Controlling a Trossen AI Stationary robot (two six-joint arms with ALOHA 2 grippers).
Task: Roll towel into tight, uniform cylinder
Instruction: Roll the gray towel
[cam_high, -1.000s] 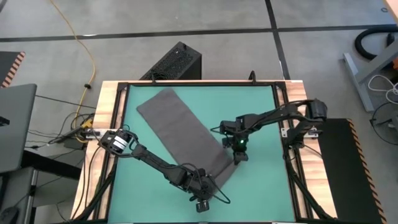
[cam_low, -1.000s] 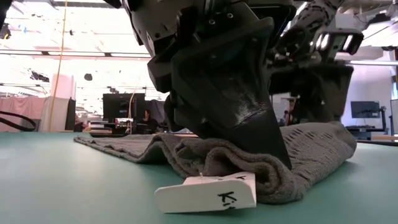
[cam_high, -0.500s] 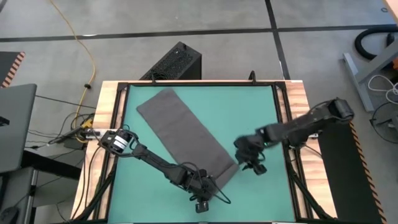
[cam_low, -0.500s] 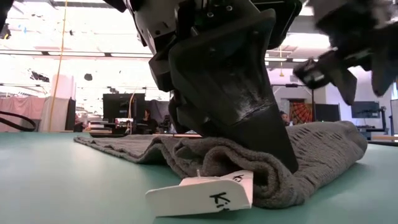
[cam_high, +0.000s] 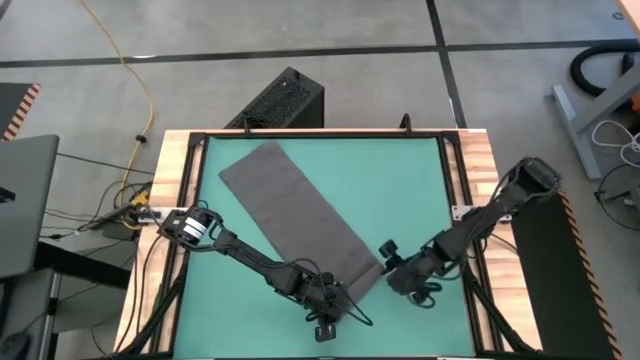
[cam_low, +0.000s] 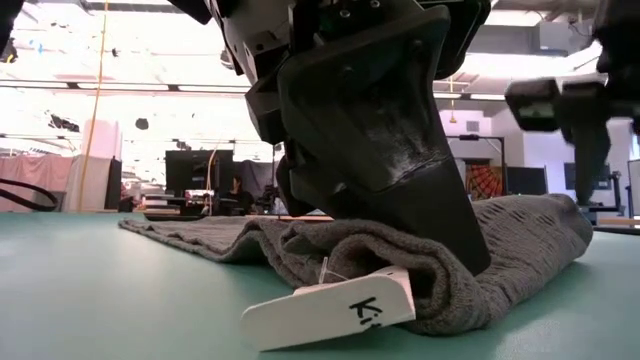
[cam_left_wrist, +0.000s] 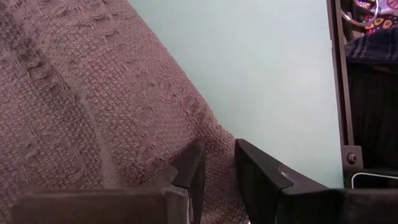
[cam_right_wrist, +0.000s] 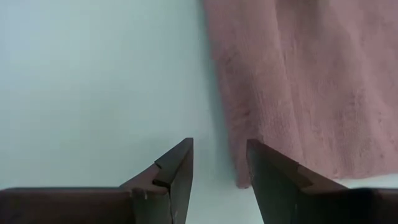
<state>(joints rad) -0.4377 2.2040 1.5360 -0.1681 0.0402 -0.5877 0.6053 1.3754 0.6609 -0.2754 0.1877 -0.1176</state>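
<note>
The dark grey towel (cam_high: 290, 210) lies flat and slantwise on the green mat (cam_high: 410, 180), running from far left to near centre. Its near end is folded over into a low hump (cam_low: 440, 290), and a white tag (cam_low: 330, 310) sticks out from under the hump onto the mat. My left gripper (cam_high: 327, 303) is at that near end, shut on the towel (cam_left_wrist: 93, 93). My right gripper (cam_high: 392, 270) is open. It hovers above the mat just off the towel's near right corner (cam_right_wrist: 239, 177) and touches nothing. My left gripper pinches the towel's folded-over near end (cam_left_wrist: 217, 146) between its two fingers. The fingers (cam_low: 400, 170) come from above, slanting down. The fold holds several layers. It rests on the mat, and the rest of the towel lies slack behind it.
A wooden frame (cam_high: 470, 200) with dark rails borders the mat. Bare mat lies to the right of the towel and along the near edge. A black box (cam_high: 285, 100) stands on the floor beyond the far edge. A laptop (cam_high: 25, 200) and cables are off to the left.
My right gripper has swung off the towel's right side toward the table's near edge and is now beside the towel's near right corner. My left gripper has stayed on the folded end. The white tag has shifted slightly.
</note>
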